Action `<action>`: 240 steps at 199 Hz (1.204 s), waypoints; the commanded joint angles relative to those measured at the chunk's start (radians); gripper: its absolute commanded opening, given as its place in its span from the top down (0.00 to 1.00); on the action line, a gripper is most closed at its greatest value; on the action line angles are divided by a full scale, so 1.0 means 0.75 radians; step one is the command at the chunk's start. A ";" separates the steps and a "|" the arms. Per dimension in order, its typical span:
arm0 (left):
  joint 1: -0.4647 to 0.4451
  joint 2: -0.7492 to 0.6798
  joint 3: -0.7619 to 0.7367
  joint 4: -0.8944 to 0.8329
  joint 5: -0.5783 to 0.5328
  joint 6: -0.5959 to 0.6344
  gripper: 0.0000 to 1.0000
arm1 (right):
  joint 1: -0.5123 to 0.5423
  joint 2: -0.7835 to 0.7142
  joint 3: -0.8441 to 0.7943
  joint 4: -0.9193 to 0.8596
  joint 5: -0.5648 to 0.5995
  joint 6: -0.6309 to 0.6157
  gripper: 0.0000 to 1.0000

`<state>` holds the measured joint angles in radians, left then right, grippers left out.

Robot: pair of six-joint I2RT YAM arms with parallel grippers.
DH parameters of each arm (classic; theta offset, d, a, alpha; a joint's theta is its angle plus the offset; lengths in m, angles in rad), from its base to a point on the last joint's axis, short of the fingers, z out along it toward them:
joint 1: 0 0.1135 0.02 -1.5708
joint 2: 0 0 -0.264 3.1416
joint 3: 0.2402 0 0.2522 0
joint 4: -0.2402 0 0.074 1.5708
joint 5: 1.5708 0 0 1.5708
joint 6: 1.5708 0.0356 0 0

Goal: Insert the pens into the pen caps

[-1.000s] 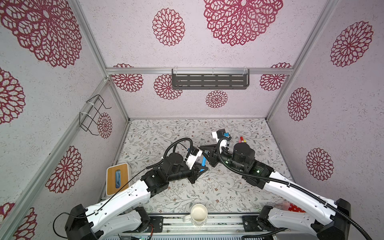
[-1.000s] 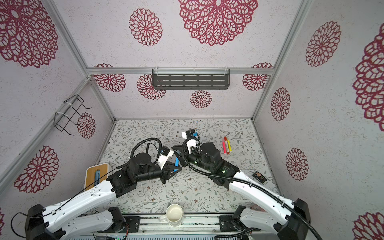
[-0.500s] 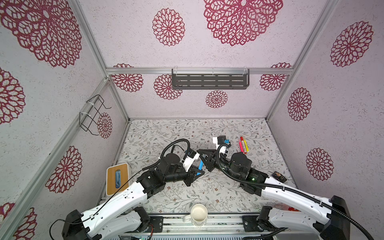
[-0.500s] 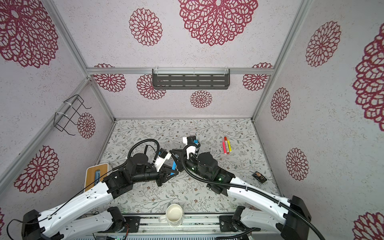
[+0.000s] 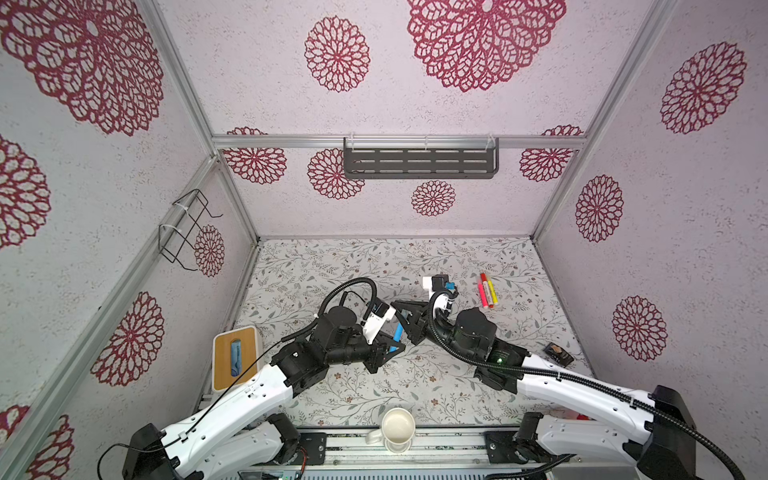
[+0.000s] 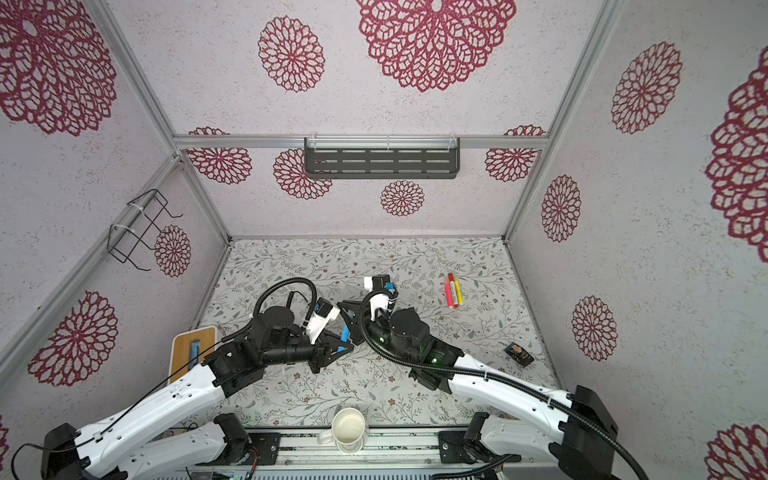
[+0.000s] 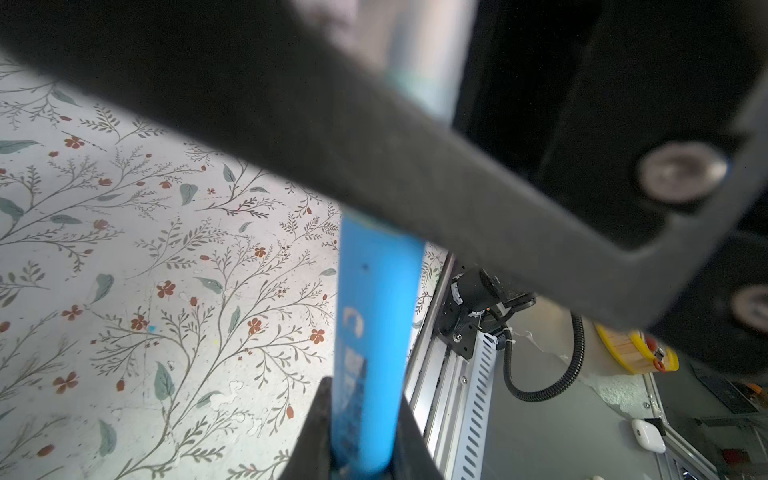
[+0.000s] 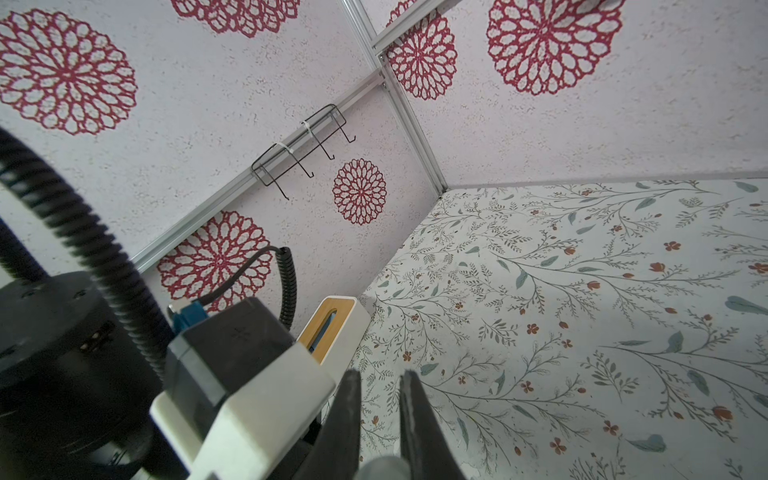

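Flowers and leafy twigs are printed all over the pale tabletop [image 5: 332, 266]. The walls [image 5: 415, 104] around it are pale too, with big red flower shapes on them. One dark shelf [image 5: 419, 163] with slots hangs on the back wall. One wire rack [image 5: 187, 228] hangs on the left wall.

Four pens can be counted. Three pens [image 5: 486, 291] lie side by side, touching, near the back right of the tabletop. One is pink, one is yellow, and the one between them has red ends. The fourth is the blue pen [image 5: 398, 332]. It is up off the tabletop, near the middle, between the two arms.

The left tool [image 5: 390, 351] is pressed tight on the lower end of the blue pen and holds it tilted. The left wrist view shows the pen [image 7: 374, 332] rising from between the black fingers [image 7: 316, 419].

The right tool [image 5: 406, 322] meets the pen's upper end. Its fingers [image 8: 349, 399] are pressed close together and seem to pinch a pale stubby tube, one pen cap [image 7: 419, 54], sitting on the tip of the blue pen. That part is blurry.

One white box [image 5: 235, 357] with a wooden top sits at the left edge. One mug [image 5: 398, 428] stands at the front edge. One small dark thing [image 5: 559, 353] lies at the right, too small to make out.
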<state>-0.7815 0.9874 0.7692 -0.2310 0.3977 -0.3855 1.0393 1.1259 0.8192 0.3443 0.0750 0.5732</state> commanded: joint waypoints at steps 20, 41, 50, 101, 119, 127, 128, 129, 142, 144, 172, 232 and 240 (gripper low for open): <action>0.140 -0.039 0.074 0.533 -0.216 -0.147 1.00 | 0.050 0.021 0.076 -0.580 -0.335 -0.183 1.00; 0.135 -0.023 0.040 0.494 -0.205 -0.142 1.00 | -0.043 -0.012 0.168 -0.612 -0.368 -0.218 0.71; 0.134 -0.017 0.021 0.498 -0.193 -0.144 1.00 | -0.080 -0.022 0.204 -0.617 -0.396 -0.231 0.55; 0.096 0.009 -0.017 0.502 -0.189 -0.136 1.00 | -0.148 -0.033 0.300 -0.633 -0.411 -0.271 0.45; 0.078 0.011 -0.019 0.495 -0.200 -0.126 1.00 | -0.165 -0.048 0.283 -0.591 -0.413 -0.263 0.45; 0.073 0.011 -0.023 0.495 -0.206 -0.126 1.00 | -0.177 -0.053 0.282 -0.575 -0.417 -0.261 0.45; 0.071 0.011 -0.023 0.495 -0.208 -0.126 1.00 | -0.178 -0.055 0.282 -0.574 -0.417 -0.261 0.45; 0.070 0.010 -0.023 0.494 -0.208 -0.126 1.00 | -0.180 -0.056 0.284 -0.573 -0.418 -0.261 0.45; 0.066 0.009 -0.029 0.494 -0.214 -0.123 1.00 | -0.194 -0.075 0.294 -0.558 -0.415 -0.263 0.46; 0.066 0.010 -0.031 0.495 -0.215 -0.122 1.00 | -0.198 -0.079 0.297 -0.557 -0.414 -0.263 0.46; 0.059 0.013 -0.036 0.492 -0.219 -0.122 1.00 | -0.227 -0.121 0.360 -0.602 -0.401 -0.301 0.46; 0.009 0.041 -0.020 0.498 -0.249 -0.107 1.00 | -0.265 -0.060 0.506 -0.644 -0.450 -0.345 0.47; -0.001 0.047 -0.016 0.498 -0.254 -0.105 1.00 | -0.267 -0.038 0.515 -0.633 -0.458 -0.342 0.47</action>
<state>-0.7597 1.0073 0.7525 0.1181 0.2256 -0.4805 0.8455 1.0626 1.1652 -0.1398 -0.2367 0.3431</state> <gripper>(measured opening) 0.168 0.534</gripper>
